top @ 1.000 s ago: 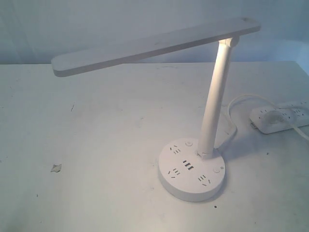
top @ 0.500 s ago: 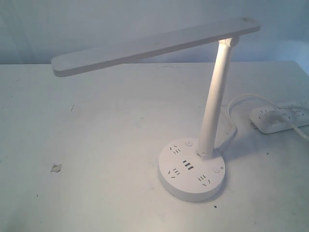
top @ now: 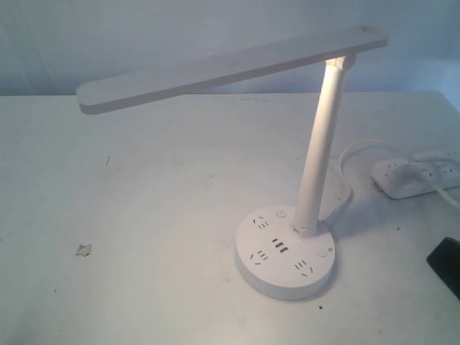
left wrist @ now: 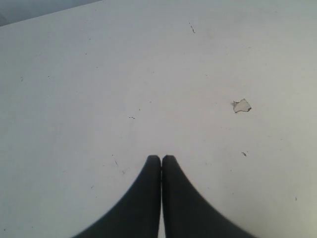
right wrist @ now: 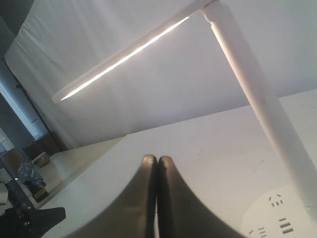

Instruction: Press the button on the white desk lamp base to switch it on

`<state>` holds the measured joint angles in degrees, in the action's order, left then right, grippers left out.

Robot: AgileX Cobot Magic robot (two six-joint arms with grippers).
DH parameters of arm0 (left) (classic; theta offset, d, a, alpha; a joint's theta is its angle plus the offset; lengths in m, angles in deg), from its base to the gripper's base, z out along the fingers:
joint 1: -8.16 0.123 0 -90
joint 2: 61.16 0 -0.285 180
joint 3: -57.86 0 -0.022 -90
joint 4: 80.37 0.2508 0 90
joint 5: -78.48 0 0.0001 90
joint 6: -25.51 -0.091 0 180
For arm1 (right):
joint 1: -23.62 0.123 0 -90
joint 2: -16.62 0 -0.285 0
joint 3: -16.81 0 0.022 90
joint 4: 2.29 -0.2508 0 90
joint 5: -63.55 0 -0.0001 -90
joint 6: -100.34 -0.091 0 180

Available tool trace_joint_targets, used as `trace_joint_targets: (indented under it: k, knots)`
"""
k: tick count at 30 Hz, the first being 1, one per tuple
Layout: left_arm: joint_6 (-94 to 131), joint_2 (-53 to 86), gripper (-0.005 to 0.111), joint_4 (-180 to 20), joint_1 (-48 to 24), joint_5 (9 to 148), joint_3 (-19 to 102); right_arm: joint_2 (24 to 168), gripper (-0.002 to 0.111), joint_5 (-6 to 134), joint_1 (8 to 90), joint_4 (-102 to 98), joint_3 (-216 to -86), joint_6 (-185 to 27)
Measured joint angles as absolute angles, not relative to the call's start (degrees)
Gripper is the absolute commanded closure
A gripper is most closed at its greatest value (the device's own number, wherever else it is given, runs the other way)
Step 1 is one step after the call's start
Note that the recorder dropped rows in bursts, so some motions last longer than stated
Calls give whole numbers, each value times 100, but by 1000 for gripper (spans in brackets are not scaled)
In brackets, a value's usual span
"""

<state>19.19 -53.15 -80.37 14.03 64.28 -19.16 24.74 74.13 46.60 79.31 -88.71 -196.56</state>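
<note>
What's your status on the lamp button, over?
Left claw shut, over table. Right claw shut, off the white desk lamp base. Lamp head glowing. Nothing covering the buttons.

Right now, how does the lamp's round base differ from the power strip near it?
The lamp base is a thick round disc; the power strip is a long bar. A slanted pole rises from the base; the strip carries only a plug and cord. Both are white with outlet slots.
</note>
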Motion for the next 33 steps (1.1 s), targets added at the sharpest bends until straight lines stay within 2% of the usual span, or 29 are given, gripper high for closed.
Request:
trace_joint_targets:
  k: [6,13,18,27,33]
  knots:
    - [1919,-5315,107,-8037,1403,6428,-1916,2474,108,7463,4660,7931,-8871,-19656]
    - [1919,-5315,107,-8037,1403,6428,-1916,2474,108,7260,4568,8282,-8871,-18650]
    - [1919,-5315,107,-8037,1403,6428,-1916,2474,108,7347,3933,8582,-8863,-18050]
    - [1919,-5315,107,-8037,1403,6428,-1916,2474,108,7834,2231,9453,-8631,-17801]
    - [1919,-5315,107,-8037,1403,6428,-1916,2474,108,7632,1742,9574,-8631,-17801]
